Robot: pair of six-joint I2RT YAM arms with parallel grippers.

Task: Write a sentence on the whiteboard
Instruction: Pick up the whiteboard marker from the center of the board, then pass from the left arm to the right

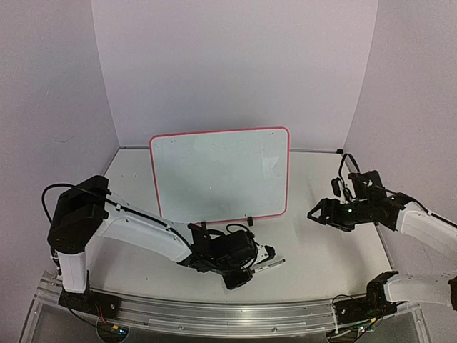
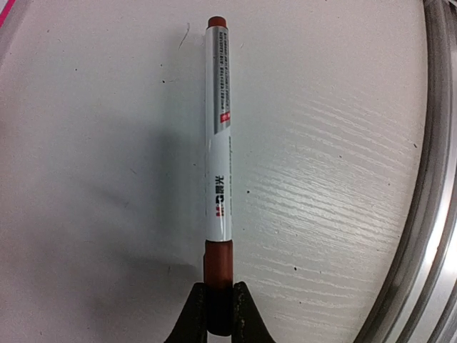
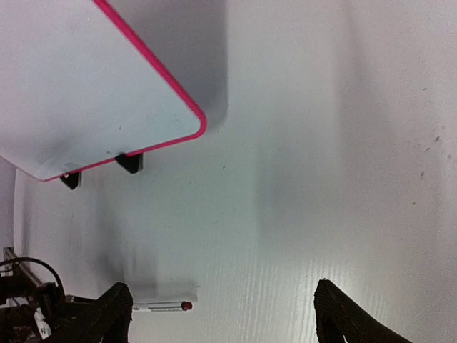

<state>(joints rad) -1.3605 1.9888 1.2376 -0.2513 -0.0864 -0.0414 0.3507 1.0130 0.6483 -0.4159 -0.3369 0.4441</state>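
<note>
Left gripper (image 2: 218, 300): seen clamped on the marker (image 2: 218, 143). Both black fingers (image 2: 191, 314) are pressed against its red-brown end cap. The white printed barrel is pointed away from the fingers and ends in a second red-brown tip. A soft shadow is cast on the table (image 2: 343, 143) beside the barrel. Whether the marker is touching the surface cannot be told. A metal rail (image 2: 428, 214) is noted at the edge of the left wrist view.

Right gripper (image 3: 221, 314): its two dark fingers (image 3: 114, 311) are held wide apart over the table. The marker is picked up faintly at the lower left of the right wrist view.

Whiteboard (image 1: 214, 171): set upright near mid-table, towards the far side, on two black clip feet (image 1: 203, 224). Its red rim and rounded corners are seen clearly. The face is recorded as glossy white with faint smudges. From above, the left gripper is placed just near of the board's near edge, below the right foot. The right gripper is held to the right of the board's near right corner, apart from it.
</note>
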